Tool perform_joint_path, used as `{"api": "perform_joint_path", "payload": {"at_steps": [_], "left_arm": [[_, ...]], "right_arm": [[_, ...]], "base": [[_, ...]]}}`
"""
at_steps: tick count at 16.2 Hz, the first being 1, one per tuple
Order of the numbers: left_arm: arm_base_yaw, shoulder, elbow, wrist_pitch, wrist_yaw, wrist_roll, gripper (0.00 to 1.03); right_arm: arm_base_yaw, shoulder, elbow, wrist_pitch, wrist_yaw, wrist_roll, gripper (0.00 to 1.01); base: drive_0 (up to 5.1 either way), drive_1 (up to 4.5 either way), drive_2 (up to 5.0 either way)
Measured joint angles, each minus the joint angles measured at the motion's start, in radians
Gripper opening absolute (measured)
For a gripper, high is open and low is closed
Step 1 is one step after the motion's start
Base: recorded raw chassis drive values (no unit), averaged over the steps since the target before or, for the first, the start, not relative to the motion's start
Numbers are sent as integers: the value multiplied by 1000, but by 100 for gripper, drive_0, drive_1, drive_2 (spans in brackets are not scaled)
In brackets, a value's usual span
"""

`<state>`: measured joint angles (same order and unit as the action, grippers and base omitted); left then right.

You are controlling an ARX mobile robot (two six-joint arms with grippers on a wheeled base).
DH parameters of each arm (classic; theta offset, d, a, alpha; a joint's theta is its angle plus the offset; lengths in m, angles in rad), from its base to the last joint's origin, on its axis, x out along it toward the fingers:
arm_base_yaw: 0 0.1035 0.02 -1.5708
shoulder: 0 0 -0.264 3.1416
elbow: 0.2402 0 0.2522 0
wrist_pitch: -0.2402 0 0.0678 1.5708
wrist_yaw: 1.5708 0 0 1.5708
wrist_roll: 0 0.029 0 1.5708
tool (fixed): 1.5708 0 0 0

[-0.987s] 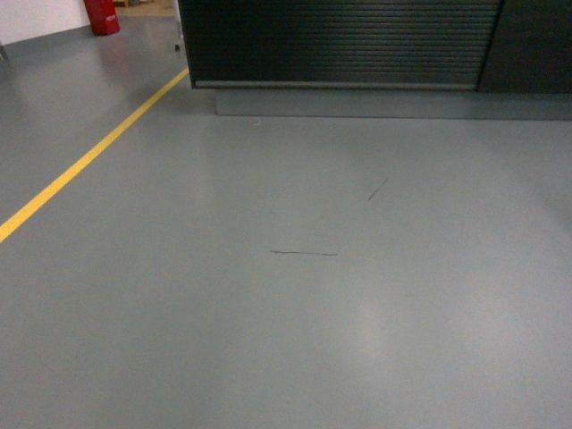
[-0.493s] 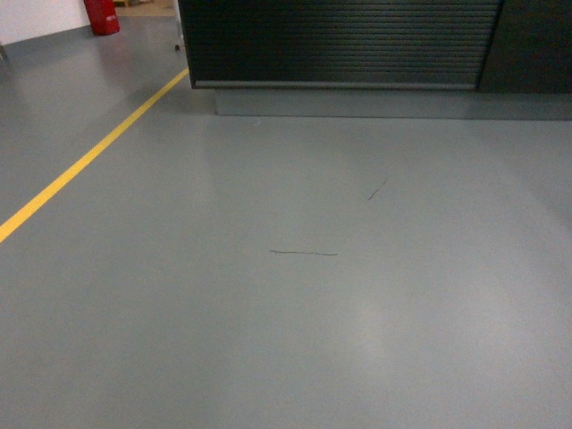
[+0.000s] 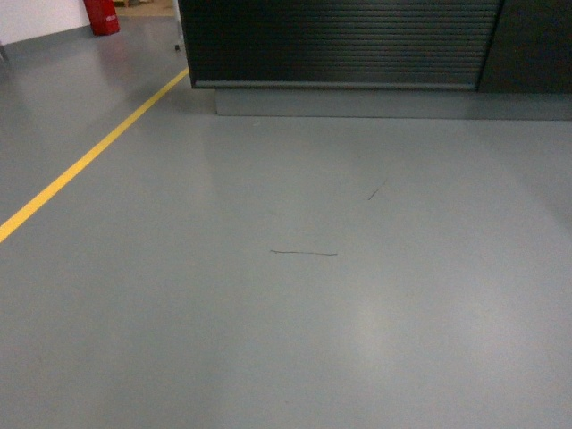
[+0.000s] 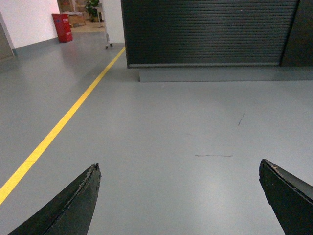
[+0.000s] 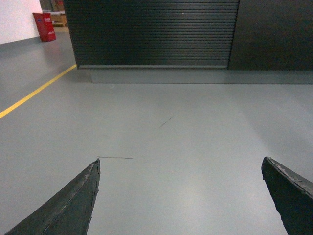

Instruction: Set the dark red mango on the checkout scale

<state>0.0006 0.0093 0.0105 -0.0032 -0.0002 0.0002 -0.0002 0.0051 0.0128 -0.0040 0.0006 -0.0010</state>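
Grey floor (image 3: 295, 295) fills nearly all of the head view. Across the top stands the checkout (image 3: 340, 40): dark, horizontally ribbed front panel on a grey base plinth (image 3: 384, 103). Only its lower front shows; the countertop is cut off above the frame in every view.

Yellow floor line (image 3: 89, 156) runs diagonally on the left, toward the checkout's left corner. Red container (image 3: 103, 15) far back left, against a pale wall. Two thin dark scuff marks (image 3: 304, 253) on the floor between robot and counter.

Left gripper (image 4: 178, 196): both fingers at the bottom corners of its wrist view, spread wide, nothing between them but bare floor. Right gripper (image 5: 178, 196): same, fingers far apart and empty.

Dark red mango: not visible in any view, so its long axis and its side relative to either arm cannot be told. Scale: likewise out of sight, presumably up on the counter above the frame.

The relation that counts now, as a judgement: the checkout lies straight ahead of both pairs of fingers and well apart from them, across open floor. Both wrist views face the ribbed panel almost squarely, so neither arm looks clearly nearer. The base likely has to close on the counter, and the fruit be found, before any grasp.
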Motion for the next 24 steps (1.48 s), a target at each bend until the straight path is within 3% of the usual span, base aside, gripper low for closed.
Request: {"api": "perform_joint_path", "payload": {"at_steps": [24], "left_arm": [[0,0,0,0,0,0,98]], "right_arm": [[0,0,0,0,0,0,98]], "base": [[0,0,0]]}}
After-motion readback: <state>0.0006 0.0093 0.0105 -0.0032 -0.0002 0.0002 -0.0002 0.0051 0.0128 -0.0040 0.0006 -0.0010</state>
